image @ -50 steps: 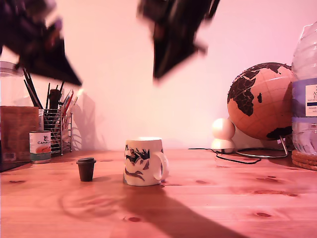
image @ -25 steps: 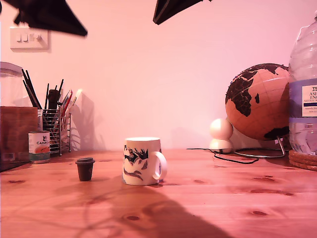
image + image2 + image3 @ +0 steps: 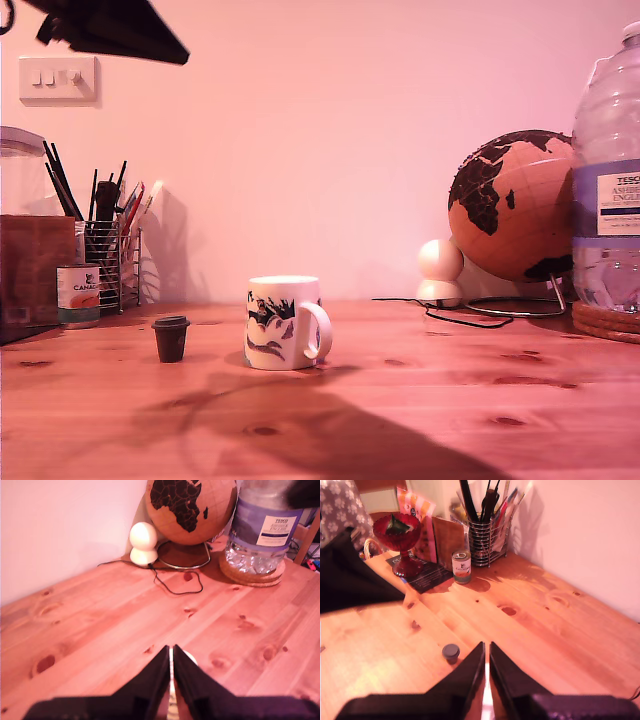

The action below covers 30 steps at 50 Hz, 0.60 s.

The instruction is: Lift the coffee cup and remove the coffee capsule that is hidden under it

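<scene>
step: capsule [image 3: 171, 338] out, standing beside cup [image 3: 283, 323] mid-bench [image 3: 520, 400] | first gripper [image 3: 171, 672] and second gripper [image 3: 485, 667]: jaws pressed together, high above | next: likely nothing

The knotty pine wooden surface [image 3: 450, 400] carries a white printed ceramic mug [image 3: 283, 322], a small dark tapered capsule [image 3: 171, 338] beside it, a labelled tin can [image 3: 78, 295], a wire pen holder [image 3: 110, 265], a cork globe [image 3: 510, 210] and a clear plastic water bottle [image 3: 608, 190].

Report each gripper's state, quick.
My first gripper: shut, holding nothing.
My second gripper: shut, holding nothing.
</scene>
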{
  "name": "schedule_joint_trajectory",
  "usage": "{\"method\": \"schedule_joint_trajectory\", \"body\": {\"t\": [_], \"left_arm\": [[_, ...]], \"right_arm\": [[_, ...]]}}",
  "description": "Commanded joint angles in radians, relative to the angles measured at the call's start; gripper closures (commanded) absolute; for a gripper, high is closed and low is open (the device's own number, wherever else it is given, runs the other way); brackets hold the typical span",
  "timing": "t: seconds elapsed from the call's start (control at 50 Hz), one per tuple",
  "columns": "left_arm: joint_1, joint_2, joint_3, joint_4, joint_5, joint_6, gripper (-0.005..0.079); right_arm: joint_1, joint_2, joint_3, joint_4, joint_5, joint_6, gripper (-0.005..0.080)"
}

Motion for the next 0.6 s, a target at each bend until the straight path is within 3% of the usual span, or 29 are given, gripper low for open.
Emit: {"method": "schedule_joint_trajectory", "body": {"t": [0.0, 0.36, 0.58], "left_arm": [[-0.005, 0.007, -0.043, 0.035, -0.013, -0.007, 0.0762], [-0.006, 0.006, -0.136, 0.226, -0.03, -0.056, 0.0762], [-0.007, 0.006, -0.146, 0.233, -0.024, -0.056, 0.0762]], "right_arm": [[0.005, 0.0, -0.076, 0.071, 0.0, 0.018, 0.0764], [0.004, -0.022, -0.25, 0.354, -0.01, 0.048, 0.0764], [0.005, -0.021, -0.289, 0.35, -0.047, 0.051, 0.0764]]}}
